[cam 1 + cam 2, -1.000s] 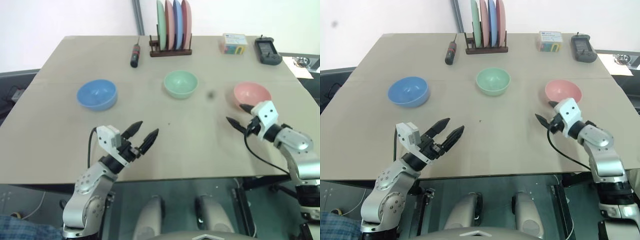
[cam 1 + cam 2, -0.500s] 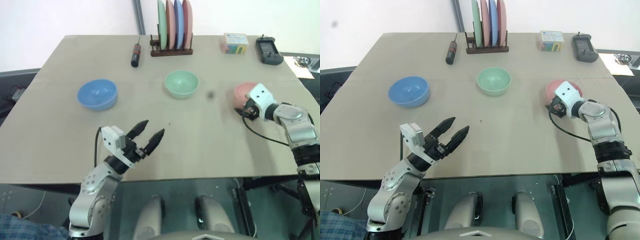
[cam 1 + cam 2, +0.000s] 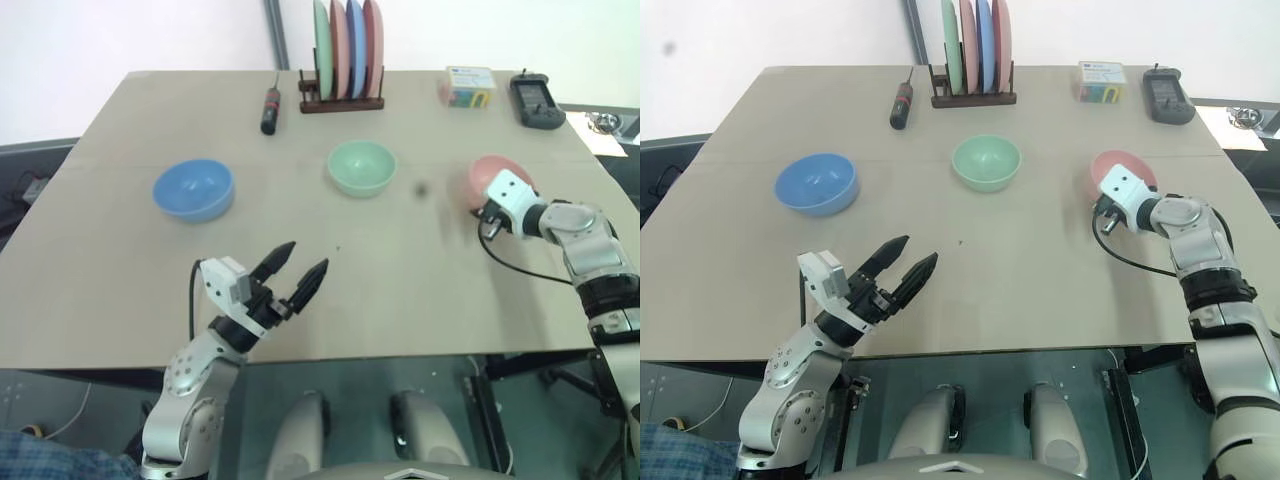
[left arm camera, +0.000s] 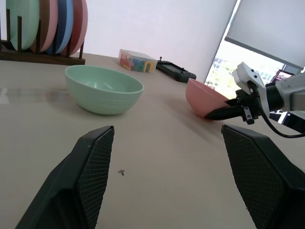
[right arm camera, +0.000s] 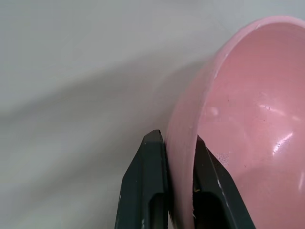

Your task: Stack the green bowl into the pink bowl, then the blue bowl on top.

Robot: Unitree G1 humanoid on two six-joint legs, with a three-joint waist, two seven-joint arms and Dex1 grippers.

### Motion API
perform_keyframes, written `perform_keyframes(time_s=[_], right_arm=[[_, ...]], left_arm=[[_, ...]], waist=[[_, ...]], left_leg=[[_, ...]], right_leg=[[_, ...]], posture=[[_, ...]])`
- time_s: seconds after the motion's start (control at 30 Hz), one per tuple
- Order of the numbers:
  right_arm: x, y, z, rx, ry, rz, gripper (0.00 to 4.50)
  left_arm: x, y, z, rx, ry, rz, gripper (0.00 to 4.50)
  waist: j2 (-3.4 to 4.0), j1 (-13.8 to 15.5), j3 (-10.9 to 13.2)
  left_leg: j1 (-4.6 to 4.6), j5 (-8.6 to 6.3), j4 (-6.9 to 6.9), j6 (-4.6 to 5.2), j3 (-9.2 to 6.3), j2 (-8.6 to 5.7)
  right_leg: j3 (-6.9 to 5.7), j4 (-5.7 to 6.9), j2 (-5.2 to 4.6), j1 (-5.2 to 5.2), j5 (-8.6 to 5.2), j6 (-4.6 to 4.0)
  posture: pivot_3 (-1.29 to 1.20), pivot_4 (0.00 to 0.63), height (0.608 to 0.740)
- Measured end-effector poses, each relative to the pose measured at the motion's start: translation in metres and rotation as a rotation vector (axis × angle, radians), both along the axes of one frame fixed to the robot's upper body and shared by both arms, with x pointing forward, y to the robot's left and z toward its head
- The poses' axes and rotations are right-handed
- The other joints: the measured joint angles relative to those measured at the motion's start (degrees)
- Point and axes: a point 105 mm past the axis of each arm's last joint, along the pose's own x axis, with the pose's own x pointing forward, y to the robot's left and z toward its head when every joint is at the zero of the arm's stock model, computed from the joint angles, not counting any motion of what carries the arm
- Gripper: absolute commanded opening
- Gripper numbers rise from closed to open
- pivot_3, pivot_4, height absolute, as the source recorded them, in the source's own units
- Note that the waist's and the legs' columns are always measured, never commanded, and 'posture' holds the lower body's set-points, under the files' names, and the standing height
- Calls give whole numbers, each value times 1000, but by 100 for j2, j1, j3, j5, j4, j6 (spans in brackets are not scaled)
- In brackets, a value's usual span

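Observation:
The pink bowl (image 3: 487,170) sits at the right of the table, tipped up on one side in the left wrist view. My right gripper (image 5: 174,138) is shut on its near rim, one finger inside and one outside. The green bowl (image 3: 362,166) stands upright at the table's middle, untouched. Over at the left rests the blue bowl (image 3: 194,188), also alone. My left gripper (image 3: 305,256) hovers open and holds nothing above the near part of the table, well short of the green bowl (image 4: 104,88).
At the back stand a wooden rack of coloured plates (image 3: 345,50), a screwdriver (image 3: 270,108), a small colourful box (image 3: 468,86) and a black device (image 3: 535,100). The table's right edge runs close beside the pink bowl.
My right gripper went forward from the near side to the pink bowl and shut on its rim. The left gripper stayed open in about the same place.

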Motion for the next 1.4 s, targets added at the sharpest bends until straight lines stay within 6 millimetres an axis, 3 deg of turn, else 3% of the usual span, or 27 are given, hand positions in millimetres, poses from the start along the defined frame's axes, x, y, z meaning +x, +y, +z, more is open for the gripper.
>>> perform_keyframes(time_s=[0.03,0.07,0.13,0.27,0.37,0.4,0.53,0.7,0.83,0.93,1.0,1.07,1.17,1.4], right_arm=[[-9,12,1,8,25,62,32],[-26,38,2,28,73,184,32],[-40,58,4,37,105,245,32],[-80,137,5,16,85,483,32],[-85,154,-8,-48,73,510,32],[-86,160,-11,-69,58,516,817],[-87,172,-14,-118,15,534,2307],[-83,159,-13,-155,37,520,4413],[-88,157,25,-75,51,560,4489],[-69,159,83,-17,-72,537,4489],[-47,159,109,12,-149,475,4489],[-17,156,120,20,-198,381,4489],[14,164,102,48,-157,314,4489],[37,191,71,14,-102,322,4489]], left_arm=[[0,1,-1,5,2,1,3849],[1,1,-1,8,4,-1,3849],[1,2,-2,14,7,-2,3849],[4,6,-2,31,3,2,3849],[5,11,-3,39,7,15,3849],[5,13,-3,43,5,23,3849],[5,14,-2,44,-1,27,3849],[5,15,-3,42,2,32,3849],[4,15,-3,33,5,36,3849],[5,15,0,6,-11,51,3849],[7,18,2,9,-25,74,3849],[11,25,4,27,-41,126,3849],[16,44,8,36,-64,230,3849],[14,63,16,25,-97,347,3849]], waist=[[0,-5,0],[1,-11,0],[1,-3,1],[1,-2,-1],[-1,31,-1],[-1,37,-1],[-3,35,-2],[-3,30,-2],[0,5,0],[0,-9,0],[-2,-8,-2],[-5,-11,-4],[-4,-10,-3],[-3,-9,-2]], left_leg=[[2,0,-1,0,-2,2],[3,0,0,0,-2,3],[2,0,1,0,-4,3],[3,0,1,0,-12,10],[-3,0,6,-1,-12,4],[-4,0,6,-1,-12,2],[-3,0,5,-1,-15,1],[-4,0,5,-1,-16,1],[-2,0,4,0,-17,4],[4,0,5,0,-16,6],[5,0,5,0,-17,7],[6,0,2,-1,-14,6],[-6,0,-4,-1,-10,4],[-7,0,-44,-1,-8,1]], right_leg=[[-1,1,1,0,0,1],[-2,2,2,1,-1,1],[-5,3,2,0,-5,-6],[-14,8,8,-1,-14,-20],[-16,4,2,-1,-14,-21],[-16,2,0,0,-13,-22],[-19,3,-2,0,-13,-22],[-21,3,-2,0,-13,-22],[-22,5,0,-1,-14,-22],[-23,8,1,0,-14,-22],[-26,8,2,1,-14,-23],[-24,6,2,0,-13,-25],[-17,2,1,-8,-3,-12],[-15,-8,-3,-21,2,-4]], posture=[[0,150,740],[0,150,740],[0,150,740],[0,150,740],[0,150,740],[0,150,740],[0,150,740],[0,150,740],[0,150,740],[0,150,740],[0,150,740],[0,150,740],[0,150,740],[0,150,740]])
